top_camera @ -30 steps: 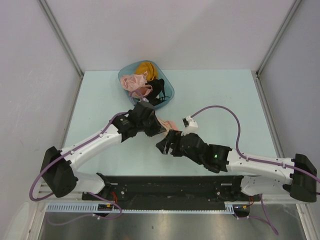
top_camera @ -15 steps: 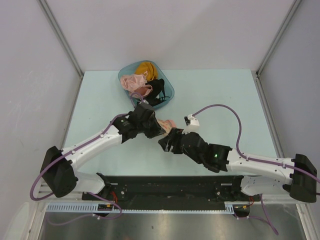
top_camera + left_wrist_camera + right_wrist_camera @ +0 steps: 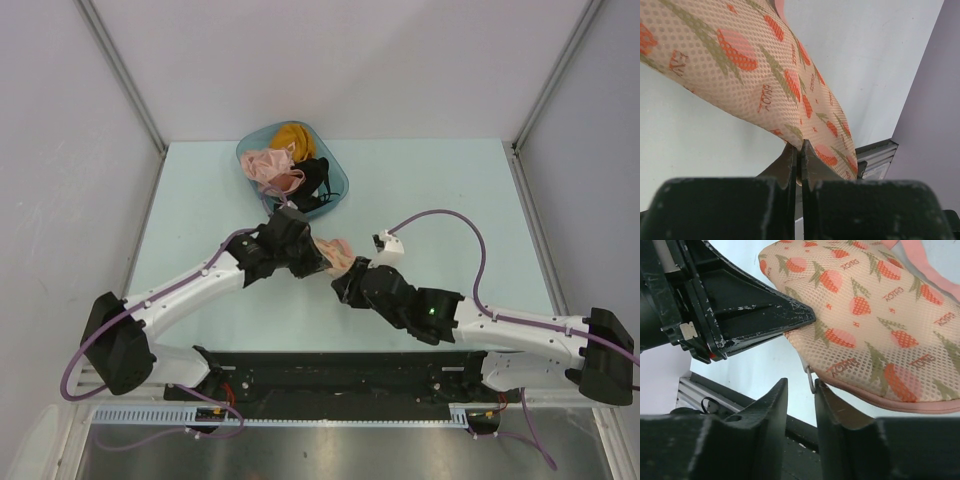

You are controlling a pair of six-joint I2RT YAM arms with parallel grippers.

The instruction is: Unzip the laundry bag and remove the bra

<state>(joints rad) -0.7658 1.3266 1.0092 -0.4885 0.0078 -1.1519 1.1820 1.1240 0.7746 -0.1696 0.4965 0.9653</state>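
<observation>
**Right arm closes in on the zip pull**

The left gripper (image 3: 800,150) stays clenched on a fold of the laundry bag (image 3: 870,315), holding it well above the surface (image 3: 440,190), near the middle. Over the past second the right gripper (image 3: 800,387) has slid in towards the bag's pink rim. Its jaws are released with a narrow gap, and the small metal zip pull (image 3: 811,379) hangs right at their tips, not yet pinched. The zip looks closed, so unzipping has not begun. The bra is out of sight, presumably inside the bag.
</observation>
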